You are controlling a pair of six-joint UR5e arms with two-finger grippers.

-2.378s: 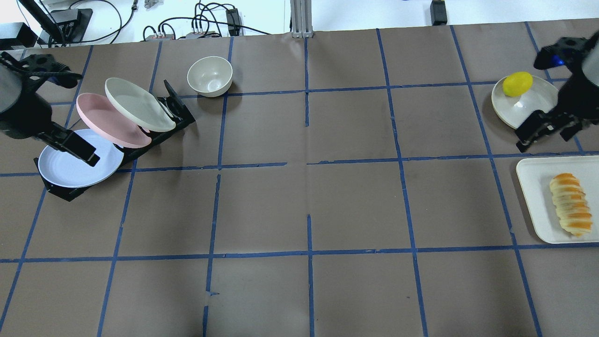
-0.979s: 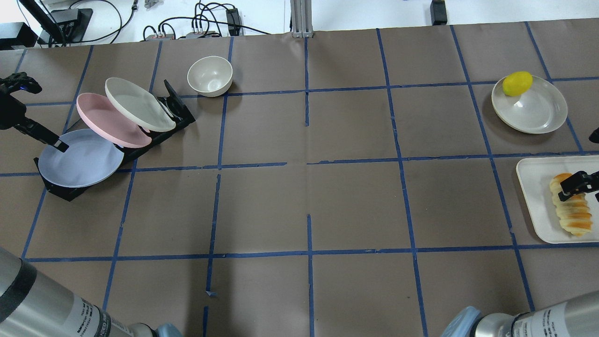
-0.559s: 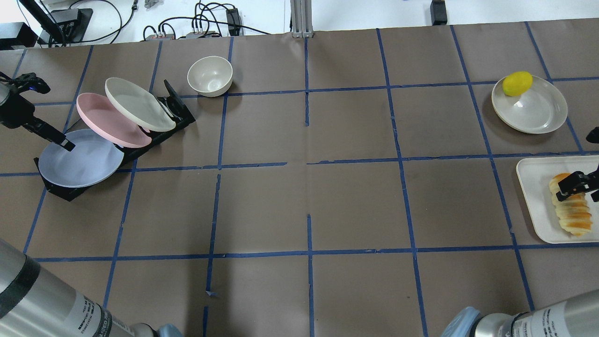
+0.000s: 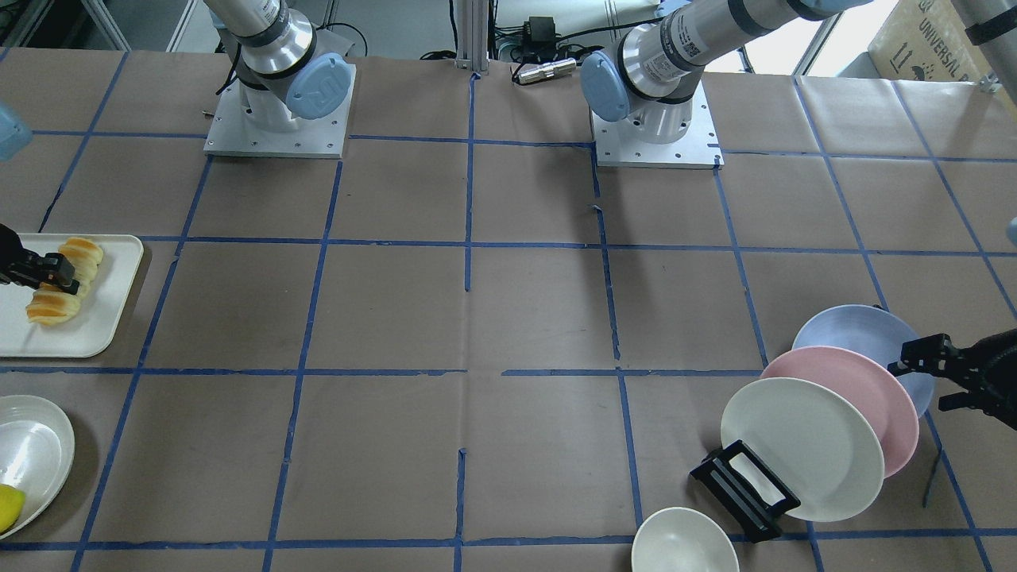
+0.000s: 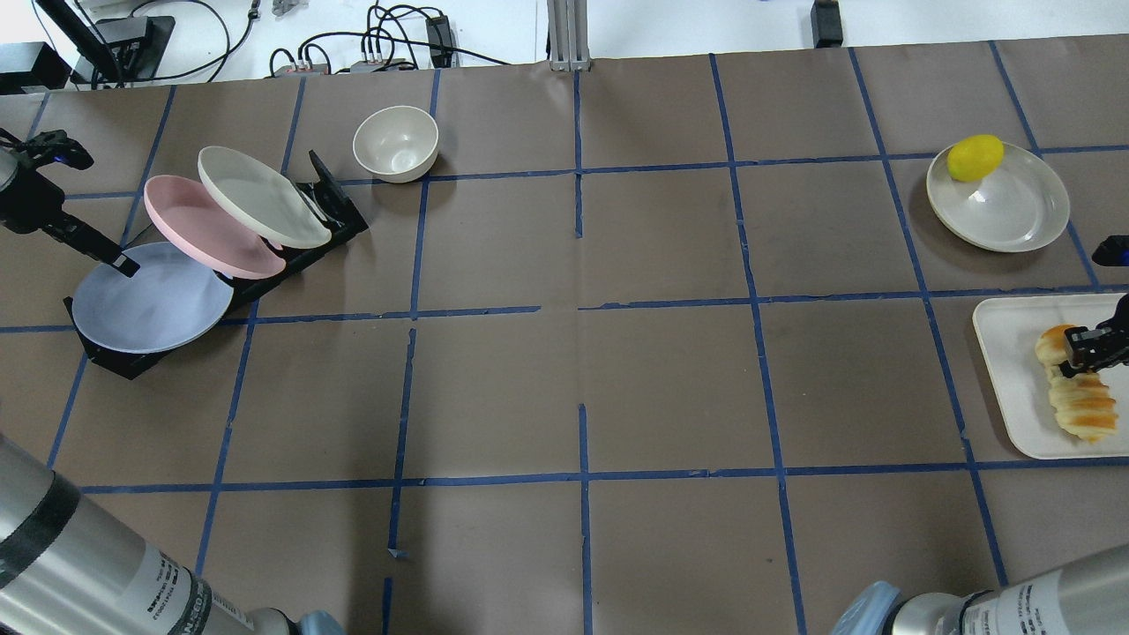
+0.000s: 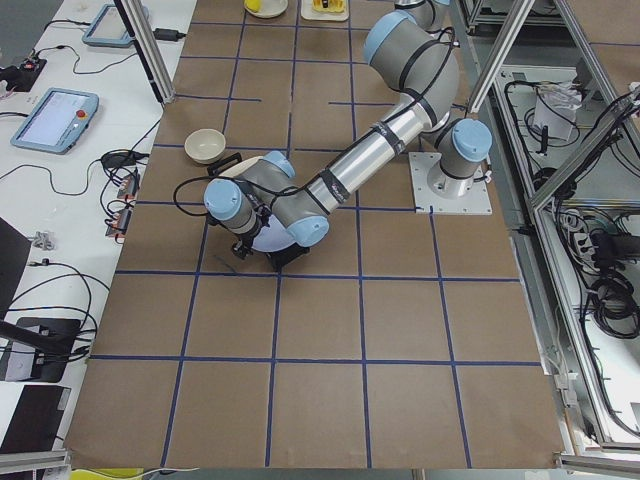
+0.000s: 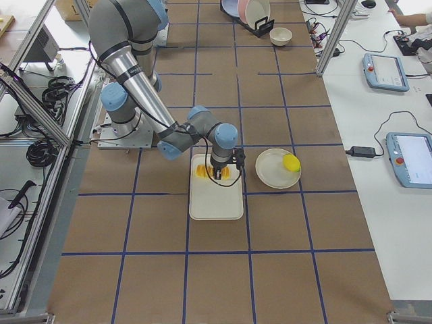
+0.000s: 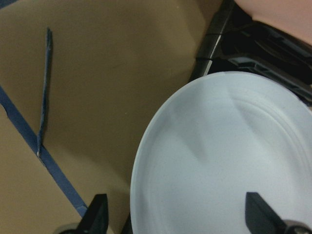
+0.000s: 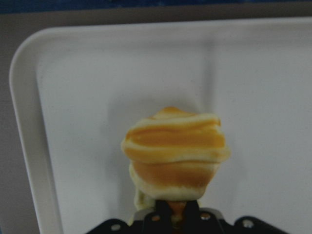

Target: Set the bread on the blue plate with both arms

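Note:
The bread [image 5: 1080,401], a striped orange and pale loaf, lies on a white tray [image 5: 1005,353] at the right edge. My right gripper [image 5: 1087,348] is shut on its middle. In the right wrist view the bread [image 9: 174,151] sits just ahead of the closed fingers. The blue plate [image 5: 150,304] leans in the lowest slot of a black rack at the far left. My left gripper [image 5: 119,263] is open at the plate's far-left rim. In the left wrist view one finger [image 8: 97,219] is outside the rim and the other over the plate [image 8: 229,156].
A pink plate [image 5: 203,229] and a cream plate [image 5: 260,203] lean in the same black rack [image 5: 331,212]. A cream bowl [image 5: 395,143] stands behind it. A yellow lemon-like piece [image 5: 975,157] sits on a cream plate [image 5: 1010,212] beyond the tray.
My right gripper has come down from beside the lemon's plate onto the bread and closed on it. My left gripper has come down to the blue plate's far-left rim.

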